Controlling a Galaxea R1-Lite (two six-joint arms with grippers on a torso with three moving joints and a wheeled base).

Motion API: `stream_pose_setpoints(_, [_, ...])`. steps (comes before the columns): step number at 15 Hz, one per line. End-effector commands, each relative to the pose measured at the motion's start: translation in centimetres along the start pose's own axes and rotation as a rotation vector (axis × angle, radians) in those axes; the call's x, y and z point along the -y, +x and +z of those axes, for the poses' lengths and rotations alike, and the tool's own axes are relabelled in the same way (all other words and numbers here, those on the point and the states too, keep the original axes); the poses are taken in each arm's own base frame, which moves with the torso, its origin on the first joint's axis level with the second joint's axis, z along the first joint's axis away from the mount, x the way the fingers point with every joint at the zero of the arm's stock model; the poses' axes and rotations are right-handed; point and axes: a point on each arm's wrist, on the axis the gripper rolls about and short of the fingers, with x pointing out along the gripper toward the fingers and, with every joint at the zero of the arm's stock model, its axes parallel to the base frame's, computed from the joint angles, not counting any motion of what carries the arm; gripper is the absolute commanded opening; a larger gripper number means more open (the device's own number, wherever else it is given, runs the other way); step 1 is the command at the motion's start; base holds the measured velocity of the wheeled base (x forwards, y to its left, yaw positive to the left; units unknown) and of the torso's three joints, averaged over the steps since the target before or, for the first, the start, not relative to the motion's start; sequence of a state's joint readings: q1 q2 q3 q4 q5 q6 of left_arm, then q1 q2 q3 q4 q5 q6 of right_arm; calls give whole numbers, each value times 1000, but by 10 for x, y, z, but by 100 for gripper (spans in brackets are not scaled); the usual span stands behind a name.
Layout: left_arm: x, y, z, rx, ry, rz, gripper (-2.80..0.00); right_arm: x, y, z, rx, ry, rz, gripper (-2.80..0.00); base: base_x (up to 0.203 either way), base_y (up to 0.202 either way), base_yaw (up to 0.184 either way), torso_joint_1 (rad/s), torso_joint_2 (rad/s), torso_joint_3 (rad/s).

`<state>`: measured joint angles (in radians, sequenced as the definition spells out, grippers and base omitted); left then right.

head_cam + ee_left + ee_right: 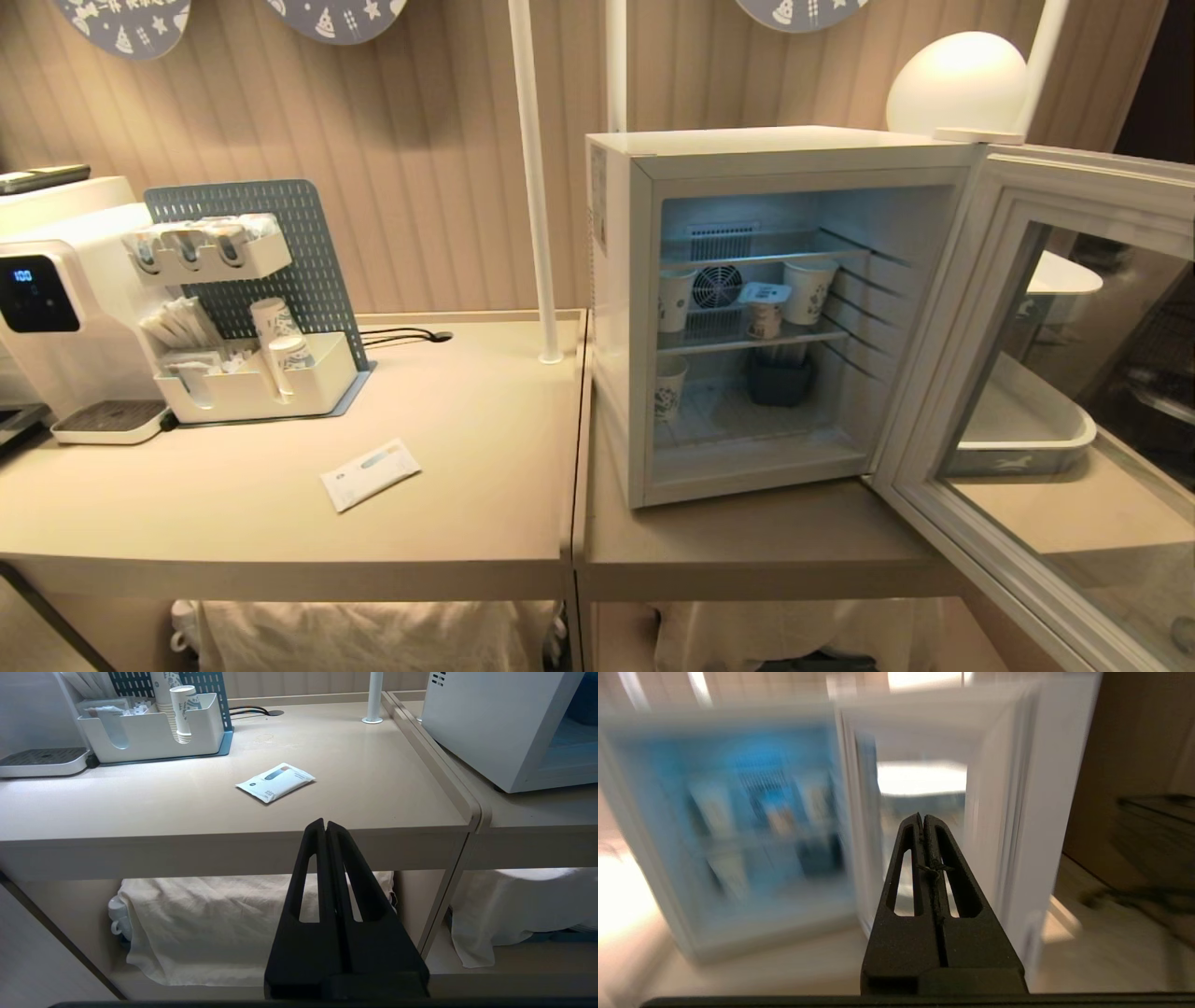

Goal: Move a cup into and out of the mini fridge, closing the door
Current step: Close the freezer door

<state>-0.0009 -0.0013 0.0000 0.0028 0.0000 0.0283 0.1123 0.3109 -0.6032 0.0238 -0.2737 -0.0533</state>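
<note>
We see mini fridge (738, 317) on table (467, 523), door (1055, 392) swung wide open. Cup (764, 312) with foil lid on fridge's middle wire shelf, between two paper cups (808, 289), in front of rear fan. Our left tool (325, 828) fully closed, empty, below table edge near sachet (275, 782). Our right tool (923, 820) fully closed, empty, facing open door.

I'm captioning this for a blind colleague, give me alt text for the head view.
A white mini fridge stands on a beige table with its door swung wide open to the right. A small foil-lidded cup sits on the middle shelf between two paper cups.
</note>
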Motion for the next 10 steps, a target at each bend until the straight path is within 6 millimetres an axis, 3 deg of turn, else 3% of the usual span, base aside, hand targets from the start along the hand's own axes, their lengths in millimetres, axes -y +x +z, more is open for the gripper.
stream_pose_setpoints(1, [0,0,0,-3,0,0,-280,0,-6,5,54,53,-33,-280,0,0,0,0,0,0])
stream_pose_setpoints(3, [0,0,0,-3,1,0,-280,-6,-8,4,15,53,-88,-280,0,0,0,0,0,0])
stream_pose_setpoints(4, [0,0,0,-3,0,0,-280,-10,-9,-1,-6,70,-24,-280,0,0,0,0,0,0])
stream_pose_setpoints(6, [0,0,0,-3,1,-1,-280,-11,-3,-24,-61,115,9,-280,0,0,0,0,0,0])
stream_pose_setpoints(10, [0,0,0,-3,1,1,-280,-17,-3,-38,-110,229,258,-280,0,0,0,0,0,0])
